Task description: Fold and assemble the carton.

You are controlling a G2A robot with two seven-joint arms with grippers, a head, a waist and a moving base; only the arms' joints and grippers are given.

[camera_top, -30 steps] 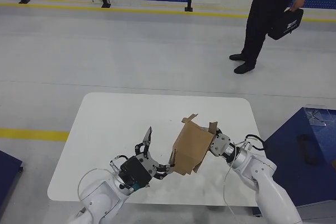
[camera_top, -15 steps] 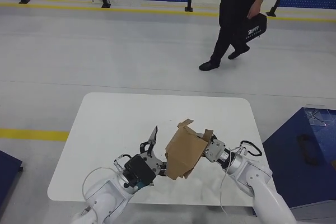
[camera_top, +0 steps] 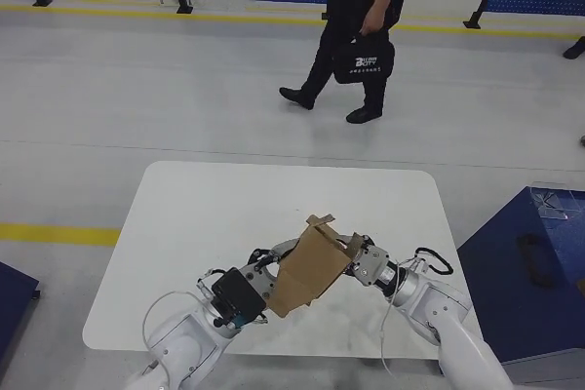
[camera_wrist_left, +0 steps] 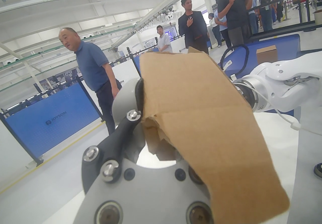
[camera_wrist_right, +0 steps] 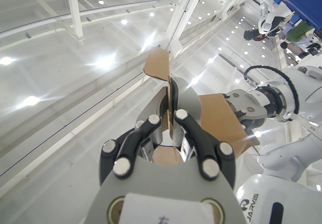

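Observation:
A brown cardboard carton (camera_top: 307, 273), partly folded with loose flaps, hangs tilted above the front of the white table (camera_top: 205, 214), held between both arms. My right gripper (camera_top: 353, 259) is at its right end. In the right wrist view that gripper (camera_wrist_right: 171, 99) is shut on a thin carton wall (camera_wrist_right: 216, 119). My left gripper (camera_top: 270, 275) grips the carton's lower left edge. In the left wrist view one finger (camera_wrist_left: 128, 106) presses against the carton (camera_wrist_left: 201, 114); the other finger is hidden behind the cardboard.
A blue cabinet (camera_top: 546, 273) stands right of the table and another blue block (camera_top: 0, 292) at the left edge. A small closed brown box (camera_wrist_left: 266, 53) sits on a blue stand behind the right arm. The table's back half is bare.
The right arm has carried the carton left and lower, toward the left gripper. The left gripper's fingers, spread apart earlier, have closed on the carton's edge.

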